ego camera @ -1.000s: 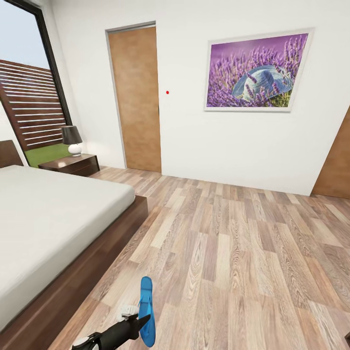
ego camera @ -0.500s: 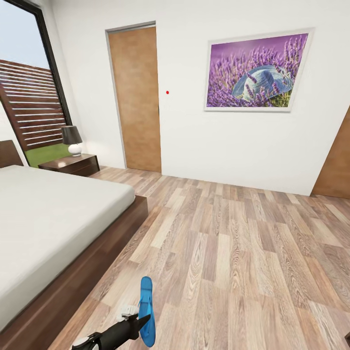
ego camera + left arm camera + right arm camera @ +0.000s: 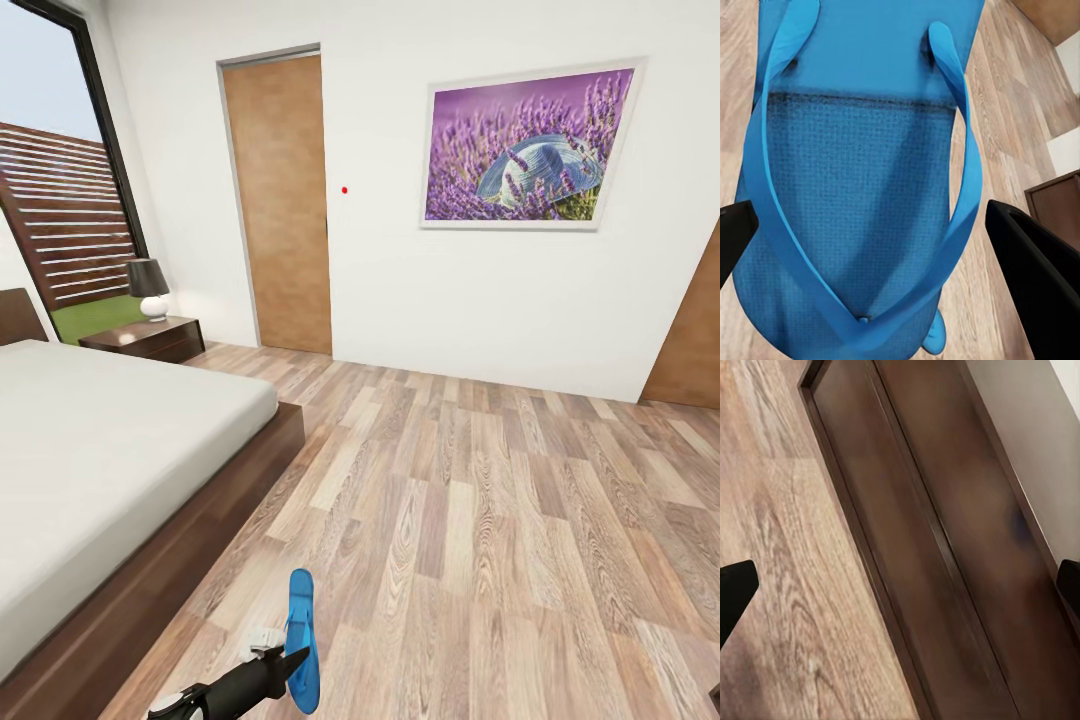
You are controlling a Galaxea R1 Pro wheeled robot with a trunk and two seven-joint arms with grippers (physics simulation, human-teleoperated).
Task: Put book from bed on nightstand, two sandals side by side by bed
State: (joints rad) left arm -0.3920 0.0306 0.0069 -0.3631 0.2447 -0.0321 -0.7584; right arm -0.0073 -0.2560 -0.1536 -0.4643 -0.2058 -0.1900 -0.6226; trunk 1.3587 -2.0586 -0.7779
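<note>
Sandal [image 3: 301, 640] held edge-up in left gripper [image 3: 285, 662] beside bed [image 3: 110, 440].

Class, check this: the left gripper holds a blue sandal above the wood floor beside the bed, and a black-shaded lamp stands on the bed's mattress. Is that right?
Not quite. The lamp stands on the nightstand beyond the bed, as the head view shows. The rest holds: the left gripper holds the blue sandal above the floor.

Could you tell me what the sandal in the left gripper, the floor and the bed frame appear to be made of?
The sandal looks like bright blue foam or rubber: matte, with a fine dotted footbed texture and smooth straps. The floor looks like light brown wood planks, with visible grain and seams. The bed frame appears to be dark brown wood with a smooth, faintly glossy finish.
</note>
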